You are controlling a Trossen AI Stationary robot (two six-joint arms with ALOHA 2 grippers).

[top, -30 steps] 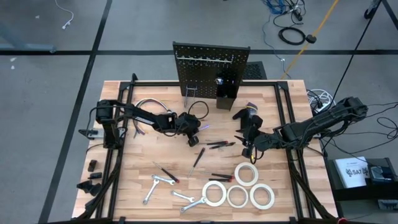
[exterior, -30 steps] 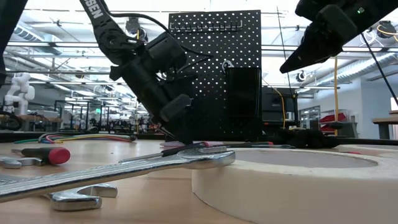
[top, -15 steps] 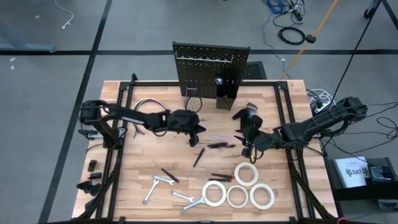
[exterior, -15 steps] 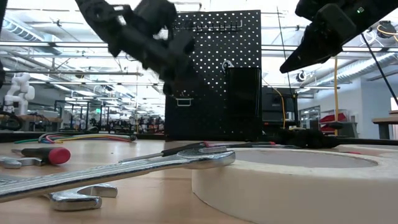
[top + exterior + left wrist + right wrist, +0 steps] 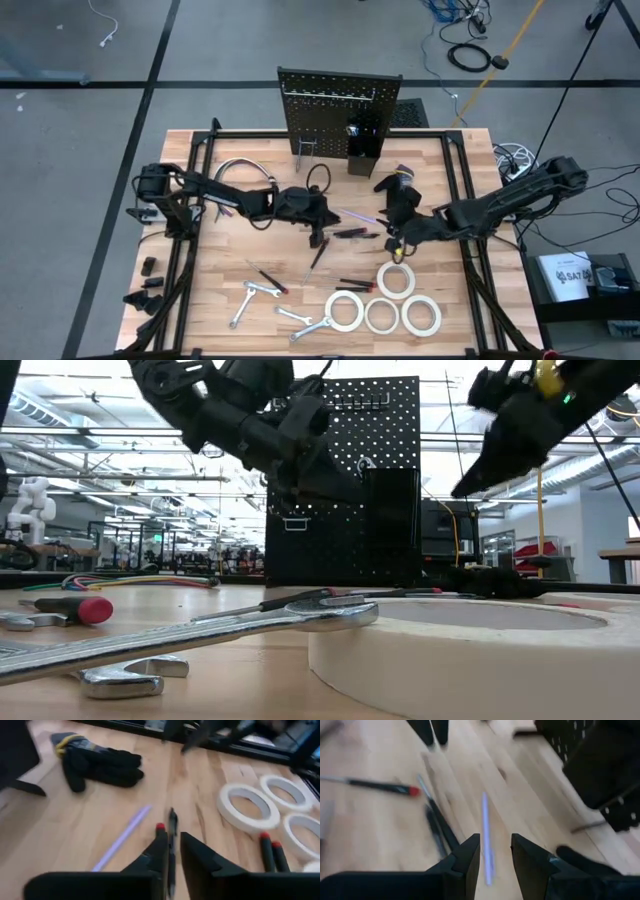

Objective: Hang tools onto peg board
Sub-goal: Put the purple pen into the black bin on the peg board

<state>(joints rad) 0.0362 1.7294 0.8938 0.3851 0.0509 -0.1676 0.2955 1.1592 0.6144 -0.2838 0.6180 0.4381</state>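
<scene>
Over on the left, the left claw [image 5: 318, 240] hangs low over the middle of the pale wooden desk [image 5: 200, 290], its fingers [image 5: 159, 851] parted by a narrow gap with a thin black pen-like tool lying in line between them; it grips nothing that I can see. A pale lilac stick [image 5: 360, 216] lies just beyond.

Nearer the front edge sit the small silver wrenches [image 5: 248, 298], a few red-and-black-handled drivers [image 5: 268, 279] and, further right, the four white tape rolls [image 5: 382, 304], all flat on the wood. At the back stands the upright black perforated peg board [image 5: 338, 110] with its metal hooks and small black box bin [image 5: 364, 152].

As far as I can judge, the job has hardly begun: every tool I can pick out is on the desk, and the hooks look bare, apart from a small metal loop near the board's foot that I cannot identify.

To the right, the right claw [image 5: 394, 244] hovers above the desk beside a black glove [image 5: 397, 188], fingers [image 5: 468, 855] spread apart and empty.

From table height the big wrench and a tape roll block the foreground, so the screwdriver cluster is mostly hidden there. The wrist views are smeared, leaving the tools' tips hard to read.
</scene>
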